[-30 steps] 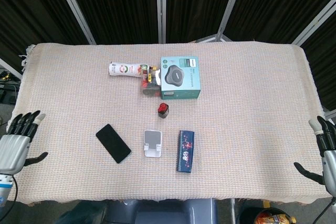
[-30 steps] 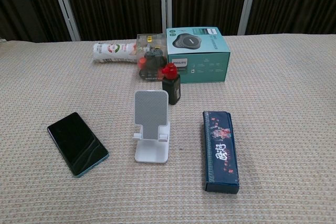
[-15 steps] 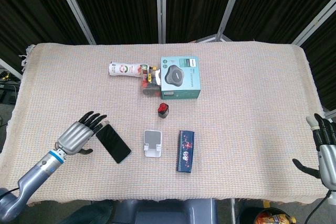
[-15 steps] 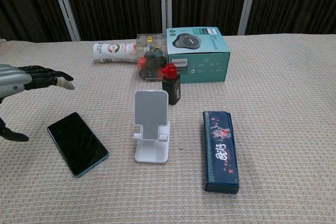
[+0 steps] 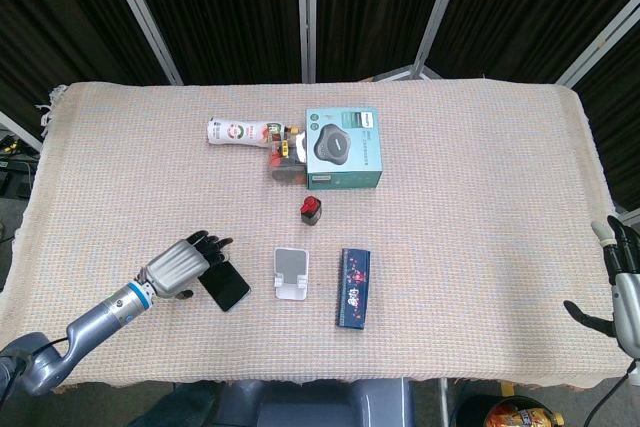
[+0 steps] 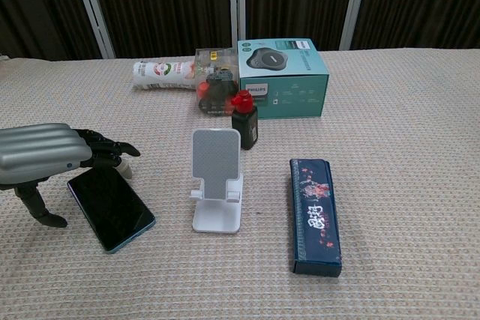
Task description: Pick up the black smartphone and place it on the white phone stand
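One hand [image 6: 46,157] perhaps touching smartphone [image 6: 112,206].

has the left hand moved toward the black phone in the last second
Yes. The left hand has swung in from the table's left edge toward the white phone stand and now hovers over the flat black smartphone.

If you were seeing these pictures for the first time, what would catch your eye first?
Probably the silver left hand at the table's near left, fingers spread over the far end of the flat black smartphone. Next, the upright white phone stand just right of it, then the teal cardboard box further back.
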